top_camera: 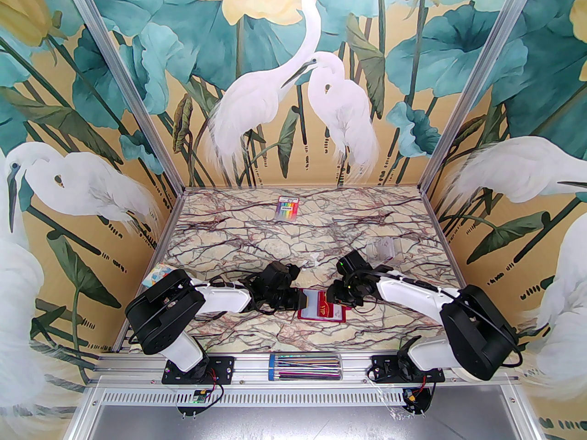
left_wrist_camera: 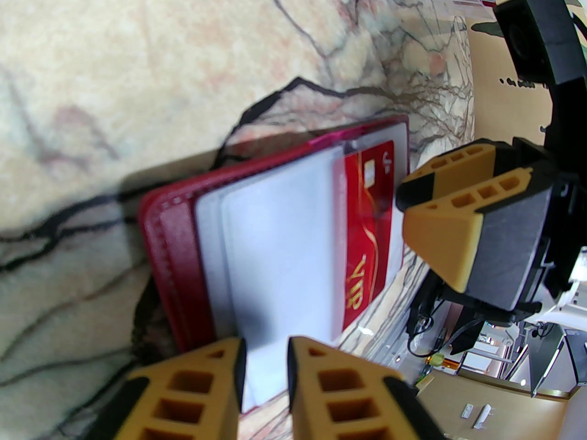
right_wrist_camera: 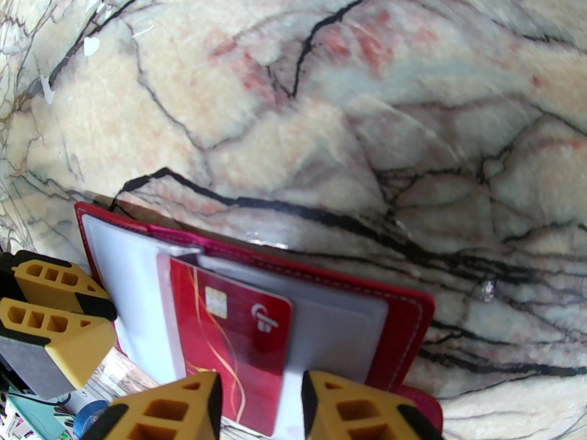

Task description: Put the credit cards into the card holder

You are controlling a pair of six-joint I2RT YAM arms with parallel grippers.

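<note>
Jamming threatens: the red VIP-printed plastic card [right_wrist_camera: 238,332] sits half inside a clear sleeve [right_wrist_camera: 335,332] of the open dark-red leather-look wallet [right_wrist_camera: 408,319] on the marble surface [right_wrist_camera: 321,108]. Left fingers [left_wrist_camera: 192,383] and right fingers [right_wrist_camera: 353,410] stand narrow (grip unclear), so a skewed push could buckle that sleeve.

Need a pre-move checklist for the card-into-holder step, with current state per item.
1. Card holder open on the table: ok.
2. Red VIP card fully inside clear sleeve: not ok, partly out.
3. Left gripper holding the holder's edge: cannot tell.
4. Right gripper over the card, jaws apart: ok.
5. Grippers clear of each other: ok.
</note>
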